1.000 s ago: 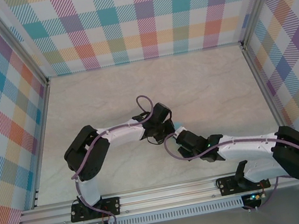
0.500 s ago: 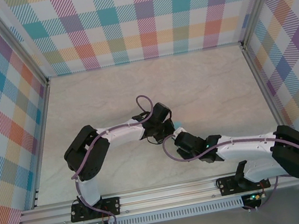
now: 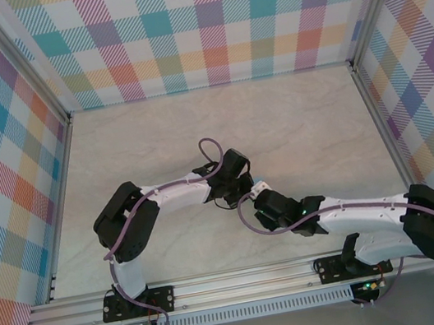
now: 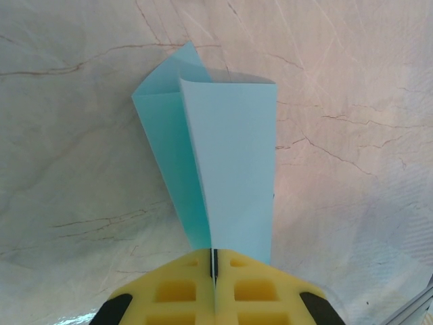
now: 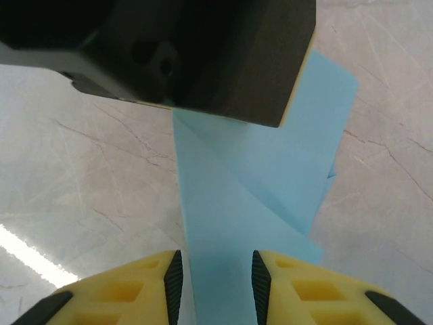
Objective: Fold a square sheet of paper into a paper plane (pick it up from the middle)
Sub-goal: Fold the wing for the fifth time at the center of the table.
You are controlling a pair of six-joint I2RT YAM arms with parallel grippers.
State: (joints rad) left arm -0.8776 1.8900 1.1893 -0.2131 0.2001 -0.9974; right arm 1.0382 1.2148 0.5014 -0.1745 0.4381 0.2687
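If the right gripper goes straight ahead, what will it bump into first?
The blue paper plane lies between the right gripper's open fingers. Going straight on, it would probably hit the left gripper first, which is shut on that paper, though depth is hard to judge.

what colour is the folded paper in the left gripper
Plain light blue, no markings. The paper plane shows best in the left wrist view.
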